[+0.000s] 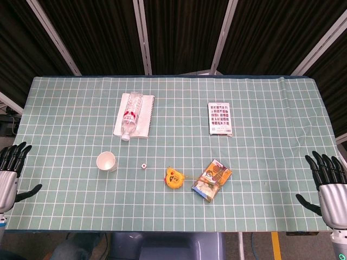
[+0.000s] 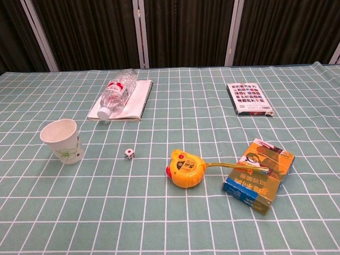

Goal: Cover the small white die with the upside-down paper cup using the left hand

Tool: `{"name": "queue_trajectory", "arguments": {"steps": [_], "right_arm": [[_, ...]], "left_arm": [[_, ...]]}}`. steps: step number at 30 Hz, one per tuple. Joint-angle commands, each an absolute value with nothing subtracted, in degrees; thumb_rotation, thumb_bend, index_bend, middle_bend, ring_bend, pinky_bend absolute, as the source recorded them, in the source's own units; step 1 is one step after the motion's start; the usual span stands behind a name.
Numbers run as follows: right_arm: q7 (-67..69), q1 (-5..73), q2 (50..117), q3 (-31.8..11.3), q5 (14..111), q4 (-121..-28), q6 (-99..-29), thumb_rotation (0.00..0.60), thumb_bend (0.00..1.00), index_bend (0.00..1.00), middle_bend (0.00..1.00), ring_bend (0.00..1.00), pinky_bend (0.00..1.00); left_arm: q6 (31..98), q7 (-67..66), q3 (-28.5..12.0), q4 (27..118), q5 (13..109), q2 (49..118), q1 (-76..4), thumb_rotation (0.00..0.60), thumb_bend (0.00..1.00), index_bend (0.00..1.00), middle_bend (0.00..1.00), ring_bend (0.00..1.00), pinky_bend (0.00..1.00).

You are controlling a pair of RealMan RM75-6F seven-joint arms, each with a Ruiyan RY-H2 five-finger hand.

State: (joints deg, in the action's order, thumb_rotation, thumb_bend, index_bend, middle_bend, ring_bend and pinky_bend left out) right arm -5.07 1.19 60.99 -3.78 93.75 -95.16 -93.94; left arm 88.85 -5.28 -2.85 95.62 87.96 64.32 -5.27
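Note:
A white paper cup (image 1: 107,161) (image 2: 63,141) with a green leaf print stands upright, mouth up, on the green checked table. The small white die (image 1: 143,166) (image 2: 129,153) lies a short way to its right, apart from it. My left hand (image 1: 10,170) hangs at the table's left edge with fingers spread, holding nothing, well left of the cup. At the right edge my right hand (image 1: 329,187) is likewise spread and empty. Neither hand shows in the chest view.
A clear water bottle (image 1: 130,115) lies on a white notebook (image 1: 143,116) behind the cup. A yellow tape measure (image 1: 173,177) and an orange-blue box (image 1: 212,178) sit right of the die. A card pack (image 1: 220,118) lies at the back right.

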Motion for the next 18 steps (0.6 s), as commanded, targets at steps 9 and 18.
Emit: {"name": "queue_trajectory", "arguments": {"steps": [9,18], "right_arm": [[-4.97,1.15,60.73,-3.81,93.69,-95.71,-93.94,0.600,0.00,0.00,0.00,0.00,0.00],[-6.29,1.66,60.77,-4.03,92.05,-96.07,-92.10,0.600,0.00,0.00,0.00,0.00,0.00]], "left_arm": [[86.88,-6.31,-3.44,95.16,87.28,65.42,-6.53,0.600,0.00,0.00,0.00,0.00,0.00],[72.36,-16.94,-3.38,85.09,96.27,73.83,-19.40,0.600,0.00,0.00,0.00,0.00,0.00]]}}
